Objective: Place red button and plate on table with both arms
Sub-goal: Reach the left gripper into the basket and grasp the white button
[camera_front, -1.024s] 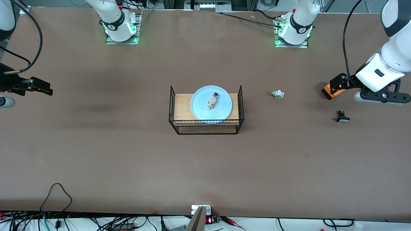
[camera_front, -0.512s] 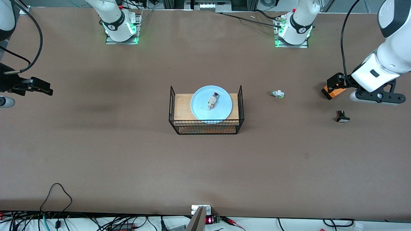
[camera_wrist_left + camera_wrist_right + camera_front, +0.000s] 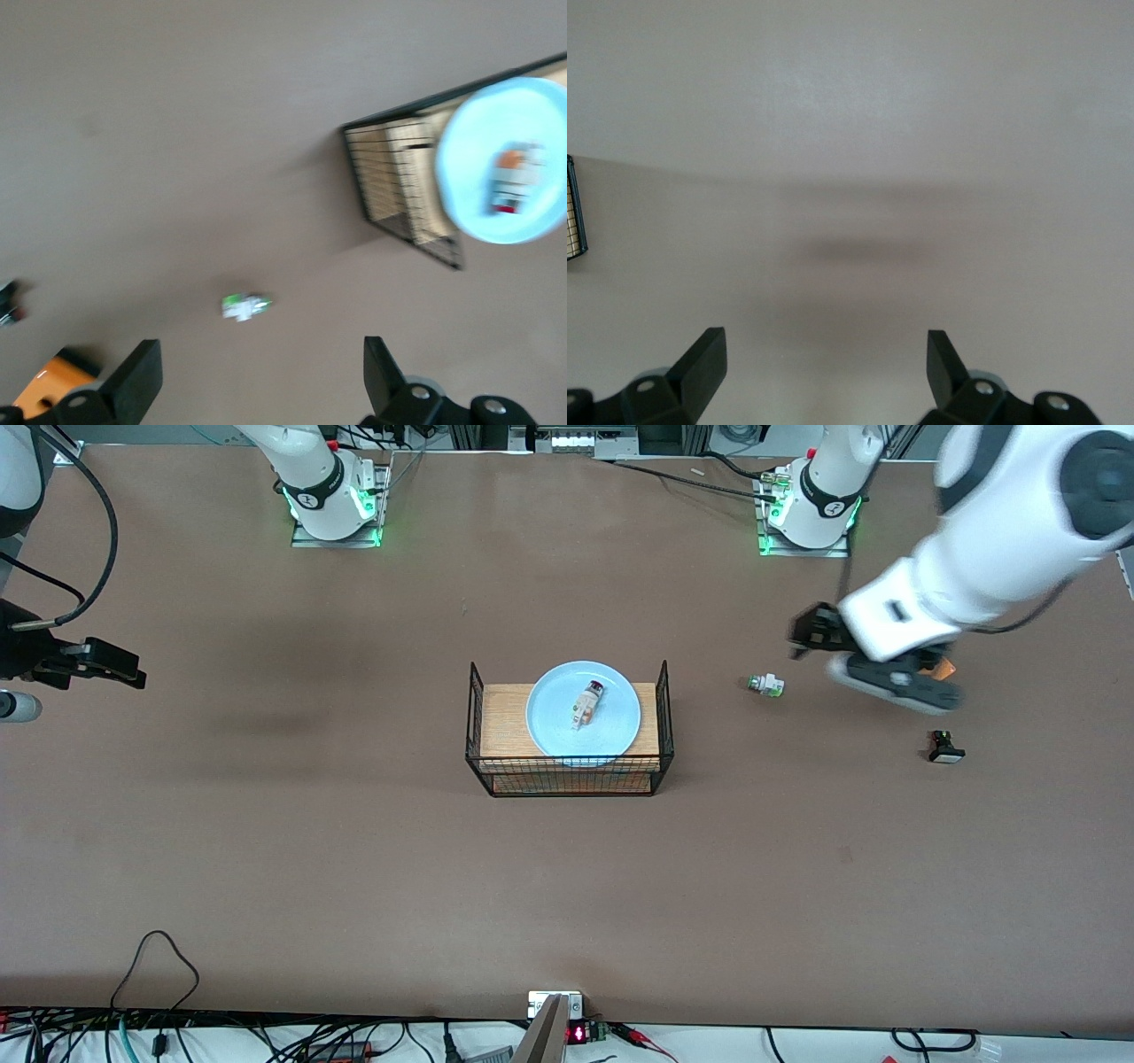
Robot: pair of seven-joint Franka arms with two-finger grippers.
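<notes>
The light-blue plate [image 3: 611, 731] [image 3: 469, 177] rests on a small wood-topped wire rack [image 3: 505, 717] at the middle of the brown table [image 3: 354, 850]. The red button [image 3: 587, 701] [image 3: 514, 177] lies on its side on the plate. My left gripper [image 3: 808, 636] [image 3: 260, 363] hangs open and empty over the table beside the green-capped switch [image 3: 765, 685] [image 3: 246, 305], toward the left arm's end from the rack. My right gripper [image 3: 111, 666] [image 3: 824, 350] waits open and empty over bare table at the right arm's end.
An orange block [image 3: 944, 666] [image 3: 44, 390] shows partly under the left hand. A black switch with a white cap [image 3: 945, 747] lies nearer the front camera than that block. The rack's wire sides [image 3: 664, 691] stand up at both ends of the plate.
The left arm has swung from over the orange block toward the middle of the table, and is now beside the green-capped switch. The right arm, plate and button have not moved.
</notes>
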